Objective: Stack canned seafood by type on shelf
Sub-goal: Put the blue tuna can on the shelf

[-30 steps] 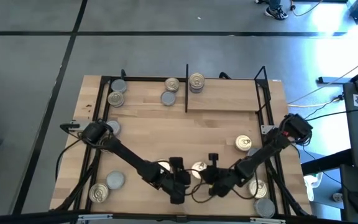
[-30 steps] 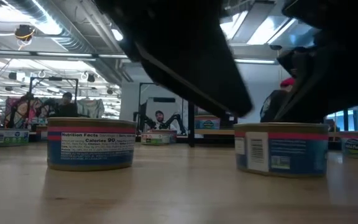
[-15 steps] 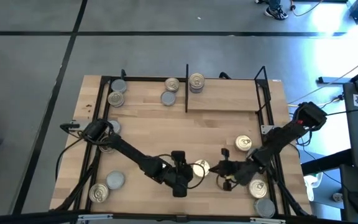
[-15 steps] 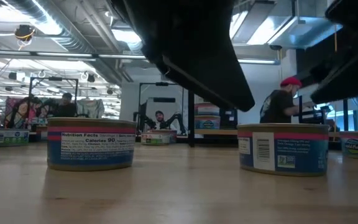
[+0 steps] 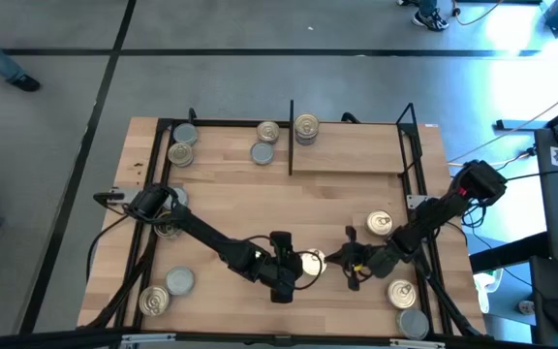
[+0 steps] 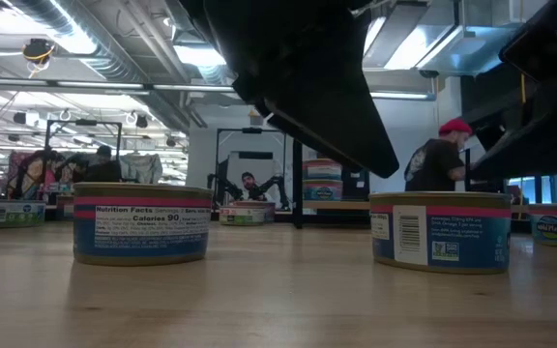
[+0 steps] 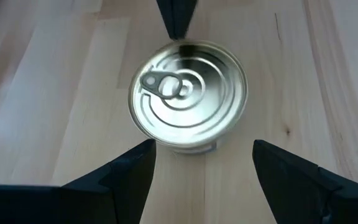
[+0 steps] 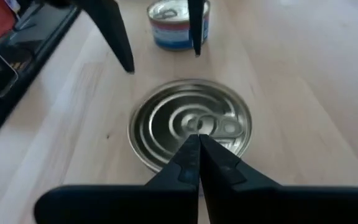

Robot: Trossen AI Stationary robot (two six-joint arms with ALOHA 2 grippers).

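Right gripper (image 5: 349,264) backed off | round ringed pull-tab tin (image 7: 188,94) | wood-grain table (image 7: 61,93)

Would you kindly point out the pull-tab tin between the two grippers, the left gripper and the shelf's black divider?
pull-tab tin (image 7: 188,93), left wrist view, middle of its lid.
left gripper (image 7: 204,165), left wrist view, midway between its open fingers.
black divider (image 5: 291,136), high view, midway along the upright bar.

My two arms are matte black, slim and jointed, with thin black cables; each gripper's fingers (image 7: 294,180) are flat tapering black wedges.
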